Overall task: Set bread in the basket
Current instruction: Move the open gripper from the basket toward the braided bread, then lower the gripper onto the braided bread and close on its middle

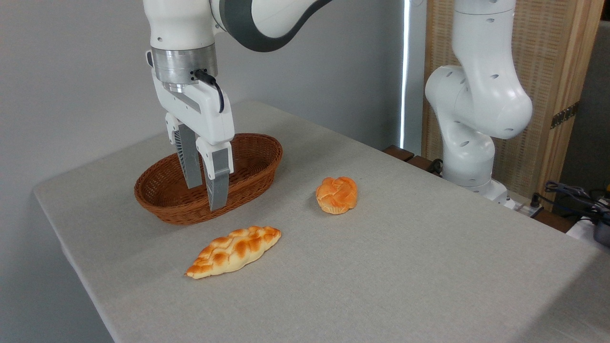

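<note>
Left of centre in the frame: white two-finger gripper (206, 196) with grey ribbed fingers (218, 188), pointing straight down, fingers wide open and nothing held. Seen in front of the oval, shallow, reddish-brown woven wicker basket (259, 148); fingertips level with the near rim, height above it not clear from this view. Basket empty inside, resting on the grey cloth-covered counter (381, 267) toward the left middle of the frame.

Below the basket, lower centre-left: long, flat braided loaf of bread (234, 251), pale golden with orange-brown toasted patches, pointed at both ends, lying flat on the counter, slanted from lower left to upper right. Near the basket's front rim but apart from it, and clear of the gripper.

Centre of the frame, right of the basket and well apart from the loaf: small round orange knotted bun (337, 195), sitting on the counter.

Upper right: white base and joints of the arm (476, 105), rising beside the counter's far edge.
</note>
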Motion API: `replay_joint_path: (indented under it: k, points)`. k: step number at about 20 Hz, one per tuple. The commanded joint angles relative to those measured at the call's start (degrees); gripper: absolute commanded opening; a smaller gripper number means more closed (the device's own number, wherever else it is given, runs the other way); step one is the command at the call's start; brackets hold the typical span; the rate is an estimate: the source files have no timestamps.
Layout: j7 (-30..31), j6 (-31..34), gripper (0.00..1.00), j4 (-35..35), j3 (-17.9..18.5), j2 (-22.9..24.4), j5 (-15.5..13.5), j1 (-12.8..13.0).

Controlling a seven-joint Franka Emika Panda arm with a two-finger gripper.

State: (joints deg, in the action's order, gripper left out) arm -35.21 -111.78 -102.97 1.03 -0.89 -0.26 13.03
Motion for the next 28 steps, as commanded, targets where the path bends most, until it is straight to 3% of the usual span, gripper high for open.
replay_joint_path:
  k: [1, 17, 25, 28]
  points:
    - [0.3, 2.6, 1.0, 0.1, -0.1, 0.2, 0.7, 0.0]
    - [0.4, 5.0, 1.0, 0.0, -0.6, 0.7, 0.6, 0.0]
    - [-0.2, 3.5, 1.0, -5.3, -0.3, 0.3, 0.5, -0.4]
    - [-0.2, 0.1, 1.0, -7.9, 0.0, 0.2, 0.6, -0.6]
